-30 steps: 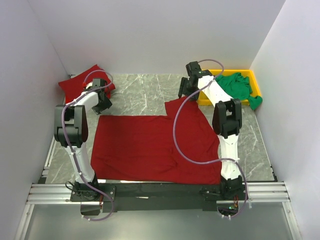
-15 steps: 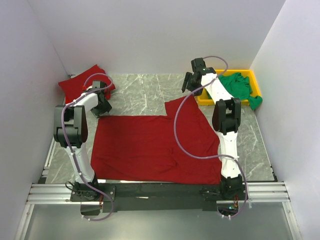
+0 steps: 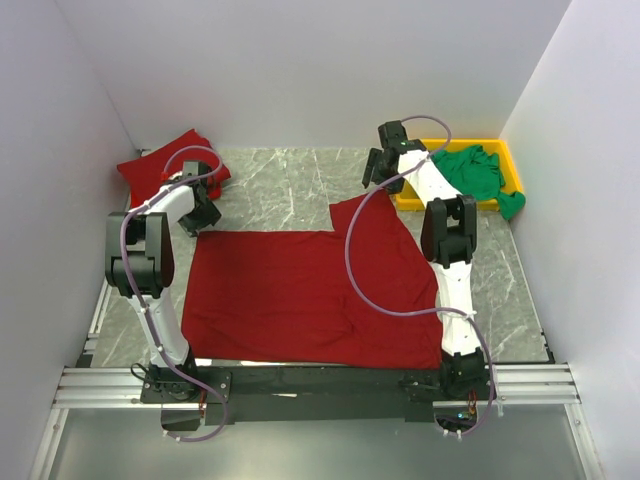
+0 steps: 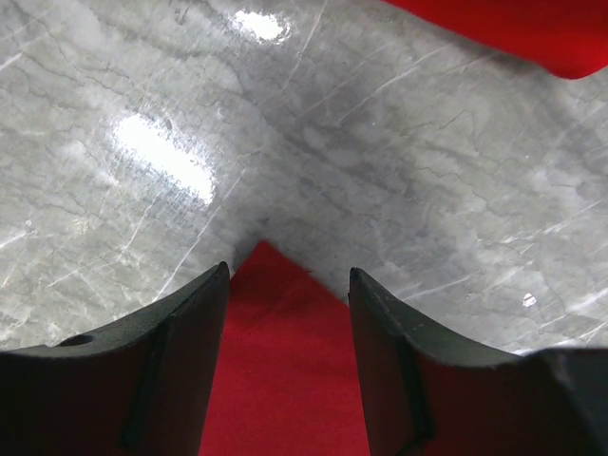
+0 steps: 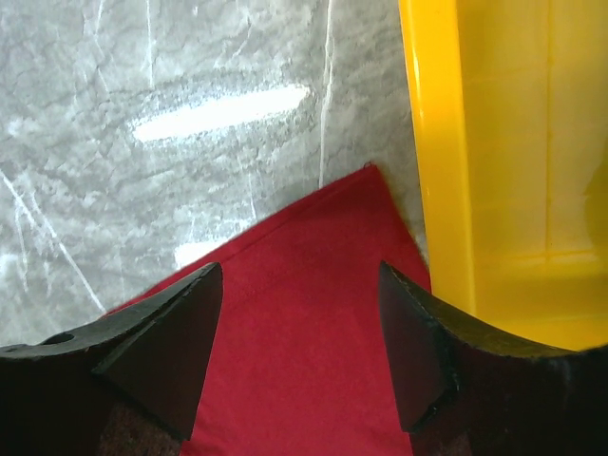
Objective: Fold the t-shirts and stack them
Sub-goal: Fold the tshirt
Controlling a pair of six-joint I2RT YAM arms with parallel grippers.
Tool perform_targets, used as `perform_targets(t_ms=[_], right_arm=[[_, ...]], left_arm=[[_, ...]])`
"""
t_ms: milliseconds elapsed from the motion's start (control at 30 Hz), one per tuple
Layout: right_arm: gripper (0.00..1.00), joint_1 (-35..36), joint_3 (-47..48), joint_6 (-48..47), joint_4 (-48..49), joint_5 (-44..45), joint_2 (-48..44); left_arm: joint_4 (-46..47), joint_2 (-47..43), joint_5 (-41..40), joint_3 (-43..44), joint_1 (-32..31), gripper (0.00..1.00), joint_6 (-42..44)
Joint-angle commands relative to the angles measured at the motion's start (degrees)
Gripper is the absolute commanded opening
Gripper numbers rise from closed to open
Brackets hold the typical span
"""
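We see the big red shirt spread flat over the middle of the counter. Its near hem lies along the near edge, and one flap reaches further back on the right side.

The left hand hangs over the shirt's far-left corner. In the left wrist view this hand has its jaws partly apart, and the pointed tip of the cloth shows between the two fingers. It has hold of nothing (we cannot tell whether the fingers touch the cloth or only hover over it).

The right hand sits over the far tip of the right flap, just beside the tray. In the right wrist view this hand is wide open and empty. The red corner lies between its fingers, and the tray's yellow wall runs close along the right.

A red bundle rests in the far-left corner of the counter, just beyond the left hand, and its edge also shows at the top of the left wrist view. The green shirt lies crumpled in the tray at the far-right corner, with part of it spilling over the tray's near right rim.
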Motion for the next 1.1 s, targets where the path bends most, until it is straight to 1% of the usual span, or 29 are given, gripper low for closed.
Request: perform_targets(t_ms=[0, 200, 300, 400, 433, 533, 800, 900, 933, 1000, 1033, 1067], right_arm=[[0.74, -0.52, 1.17, -1.64, 1.74, 6.61, 0.77], [0.74, -0.43, 0.73, -2.43, 1.22, 9.85, 1.65], [0.74, -0.43, 0.38, -2.44, 1.31, 9.95, 1.65], [0.74, -0.34, -0.15, -2.43, 1.83, 9.51, 1.48], [0.74, -0.34, -0.15, -2.43, 1.75, 9.16, 1.48], [0.74, -0.34, -0.33, -2.52, 1.92, 8.63, 1.21], [0.74, -0.34, -0.77, -2.87, 2.19, 6.52, 0.33], [0.74, -0.43, -0.59, -2.87, 2.54, 5.82, -0.02], [0.74, -0.34, -0.50, -2.96, 2.62, 5.82, -0.02], [0.74, -0.34, -0.33, -2.79, 2.54, 5.99, 0.16], [0.74, -0.34, -0.15, -2.79, 2.54, 6.17, 0.24], [0.74, -0.43, 0.02, -2.70, 2.54, 6.26, 0.51]], left_arm=[[-1.28, -2.49, -1.18, 1.31, 0.20, 0.59, -0.71], [-1.89, -1.62, -1.18, 0.96, 0.20, 0.59, -0.98], [-1.98, -0.65, -1.09, 0.43, 0.12, 0.57, -1.15], [-2.07, -0.03, -1.09, -0.01, 0.12, 0.54, -1.33], [-1.98, 0.05, -1.18, -0.01, 0.12, 0.50, -1.24], [-1.98, 0.58, -1.53, -0.01, 0.12, 0.43, -1.59], [-3.30, 2.96, -2.67, 0.96, 0.12, 0.40, -1.50], [-3.30, 3.22, -3.46, 0.60, 0.12, 0.28, -0.98], [-3.48, 3.65, -3.64, 0.69, 0.12, 0.19, -0.80], [-4.26, 4.10, -4.60, 1.30, 0.12, 0.09, -0.28], [-4.44, 4.36, -4.95, 1.39, 0.12, 0.01, -0.10], [-4.62, 4.45, -5.39, 1.66, 0.20, 0.01, 0.25]])
